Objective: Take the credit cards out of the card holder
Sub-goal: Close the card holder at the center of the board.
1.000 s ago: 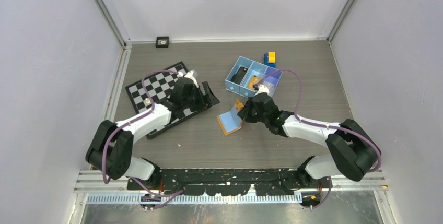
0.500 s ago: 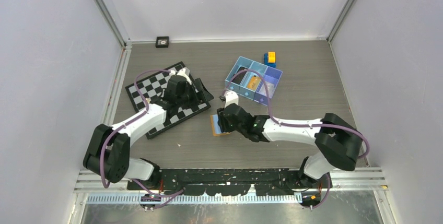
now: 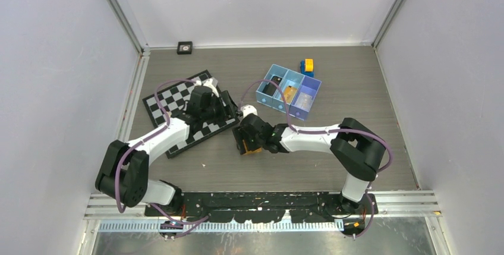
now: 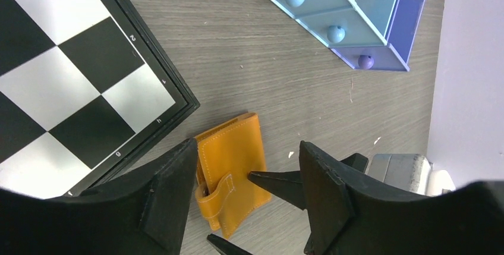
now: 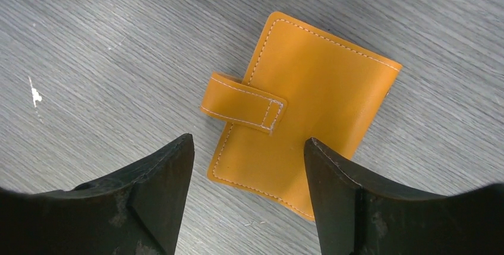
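The orange card holder (image 5: 309, 124) lies flat on the table, folded, with its tab (image 5: 243, 103) strapped across one edge. My right gripper (image 5: 248, 142) hangs open just above it, one finger on either side of its near end, touching nothing. From above, the right gripper (image 3: 246, 138) covers most of the holder (image 3: 254, 150). My left gripper (image 4: 246, 148) is open and empty over the chessboard's right edge, with the holder (image 4: 235, 160) below and between its fingers. No credit cards show; the folded holder hides its inside.
A black-and-white chessboard (image 3: 178, 109) lies left of the holder. A blue three-compartment tray (image 3: 289, 88) stands at the back right, with a yellow-and-blue block (image 3: 306, 66) behind it. A small black square item (image 3: 185, 47) sits by the back wall.
My right gripper carried the holder leftwards toward the chessboard, opened and let it go; it now lies folded on the table. The left gripper shifted slightly and narrowed a little.
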You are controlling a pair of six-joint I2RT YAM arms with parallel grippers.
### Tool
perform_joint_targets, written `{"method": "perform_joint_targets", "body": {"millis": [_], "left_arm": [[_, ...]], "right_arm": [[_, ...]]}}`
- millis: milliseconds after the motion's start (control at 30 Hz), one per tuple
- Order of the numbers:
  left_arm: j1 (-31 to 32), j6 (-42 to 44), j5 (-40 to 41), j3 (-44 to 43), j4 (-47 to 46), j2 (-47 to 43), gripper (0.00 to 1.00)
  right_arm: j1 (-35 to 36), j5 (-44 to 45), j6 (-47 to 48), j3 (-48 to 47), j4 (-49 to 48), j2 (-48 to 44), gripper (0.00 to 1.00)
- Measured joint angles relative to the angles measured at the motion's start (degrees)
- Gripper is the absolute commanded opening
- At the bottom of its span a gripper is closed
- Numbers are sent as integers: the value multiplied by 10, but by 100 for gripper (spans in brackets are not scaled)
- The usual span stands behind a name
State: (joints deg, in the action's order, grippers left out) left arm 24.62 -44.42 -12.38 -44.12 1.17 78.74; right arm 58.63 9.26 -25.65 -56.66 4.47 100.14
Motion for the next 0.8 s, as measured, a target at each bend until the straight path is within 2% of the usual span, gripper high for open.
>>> {"method": "perform_joint_targets", "body": {"millis": [233,333,367,533,600,667,800], "left_arm": [[0,3,-25,0,2,9,34],[0,5,-33,-1,2,10,22],[0,5,-37,-2,3,11,19],[0,13,-68,-17,3,40,1],[2,15,-80,-25,5,57,0],[6,19,-87,-33,10,71,0],[23,36,-90,-58,35,104,0]], "right_arm": [[-2,-54,0,20,6,-48,73],[-2,-62,0,38,3,-99,67],[-3,-62,0,42,1,-112,64],[-20,-63,-10,46,-13,-122,22],[-29,-63,-19,49,-14,-116,10],[-35,-58,-25,49,-14,-103,3],[-39,-48,-32,42,-4,-57,1]]}}
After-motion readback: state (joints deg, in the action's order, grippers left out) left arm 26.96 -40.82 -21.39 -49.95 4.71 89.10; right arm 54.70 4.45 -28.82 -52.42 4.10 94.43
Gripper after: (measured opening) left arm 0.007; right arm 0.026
